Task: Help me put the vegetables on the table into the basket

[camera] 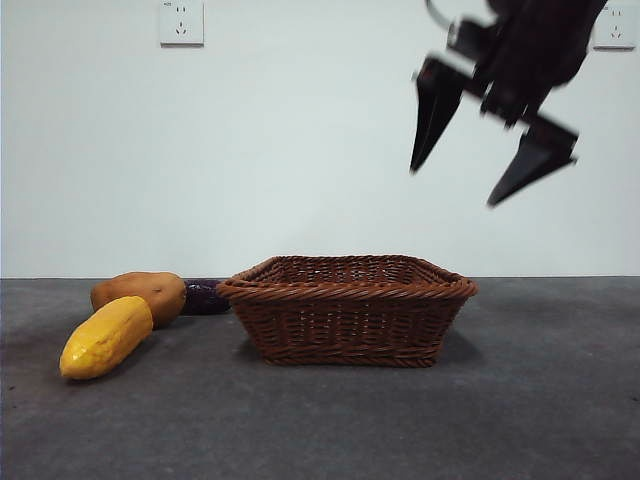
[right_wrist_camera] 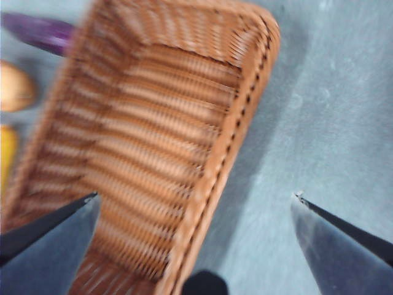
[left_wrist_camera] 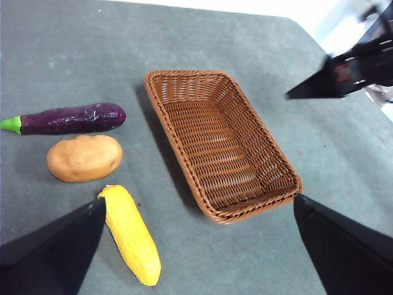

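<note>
The empty brown wicker basket stands mid-table; it also shows in the left wrist view and the right wrist view. Left of it lie the yellow corn cob, the orange-brown tuber and the purple eggplant, which is partly hidden behind the tuber in the front view. My right gripper is open and empty, high above the basket's right end. My left gripper is open and empty, high over the scene, out of the front view.
The dark grey table extends to the right of the basket and in front of it. A white wall with sockets stands behind. The right gripper also shows at the edge of the left wrist view.
</note>
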You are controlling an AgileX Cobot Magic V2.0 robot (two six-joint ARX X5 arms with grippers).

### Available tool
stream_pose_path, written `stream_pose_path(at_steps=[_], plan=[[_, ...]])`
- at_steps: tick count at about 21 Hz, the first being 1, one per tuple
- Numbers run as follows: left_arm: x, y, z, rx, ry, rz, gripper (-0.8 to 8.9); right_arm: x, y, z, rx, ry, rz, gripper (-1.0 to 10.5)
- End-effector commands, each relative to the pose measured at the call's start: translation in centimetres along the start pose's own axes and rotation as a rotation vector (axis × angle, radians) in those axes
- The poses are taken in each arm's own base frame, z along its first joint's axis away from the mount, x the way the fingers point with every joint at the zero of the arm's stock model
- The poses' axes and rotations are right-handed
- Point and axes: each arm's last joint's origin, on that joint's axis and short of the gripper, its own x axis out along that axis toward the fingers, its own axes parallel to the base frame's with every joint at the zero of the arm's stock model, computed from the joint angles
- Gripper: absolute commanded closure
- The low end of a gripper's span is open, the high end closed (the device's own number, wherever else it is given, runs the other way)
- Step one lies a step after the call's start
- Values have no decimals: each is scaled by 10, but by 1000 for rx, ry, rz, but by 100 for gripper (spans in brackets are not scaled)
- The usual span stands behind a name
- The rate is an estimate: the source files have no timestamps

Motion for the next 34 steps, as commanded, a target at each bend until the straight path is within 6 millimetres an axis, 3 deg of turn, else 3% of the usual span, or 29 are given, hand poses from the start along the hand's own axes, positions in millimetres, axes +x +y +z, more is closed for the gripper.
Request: stream_pose_path(at_steps=[1,6,9,11,13,17,23,26,30,34], plan=[[0,0,2,14,-8,-6,184,28,-4,1,30,44,-6,415],[1,0,2,13,-6,-6,184,77,-7,-3,33,103,-15,418],[1,0,2,12,-5,-5,184,98,-8,-6,29,122,-22,546],[1,0,2,12,-5,-5,184,106,-10,-7,46,127,-31,551],[1,1,2,11,-4,5,184,109,-11,-8,48,132,-34,713],[7,4,2,-5,21,13,184,112,-12,-9,51,144,-34,929],[26,16,3,-50,94,36,184,107,-10,-6,63,126,-25,958],[38,21,3,-74,139,35,184,72,1,6,45,50,-18,958],[68,30,1,-75,232,113,184,-24,27,15,-26,-159,-4,958],[117,43,-7,-97,352,189,184,-119,52,-2,-89,-346,6,958]])
